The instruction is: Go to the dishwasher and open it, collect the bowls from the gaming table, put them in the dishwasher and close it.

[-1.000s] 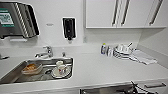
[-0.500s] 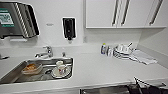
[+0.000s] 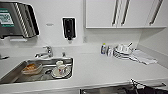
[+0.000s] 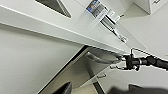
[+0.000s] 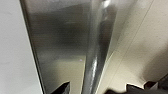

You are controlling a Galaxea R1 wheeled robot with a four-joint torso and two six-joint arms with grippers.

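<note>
At the dishwasher (image 5: pixel 62 45), the stiff, slick steel handle (image 5: pixel 96 50) offers the hold; claw states cannot be told.

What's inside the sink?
The sink holds a clear container with something orange inside, plus a cup on a plate. Whatever lies beneath them is hidden.
</note>
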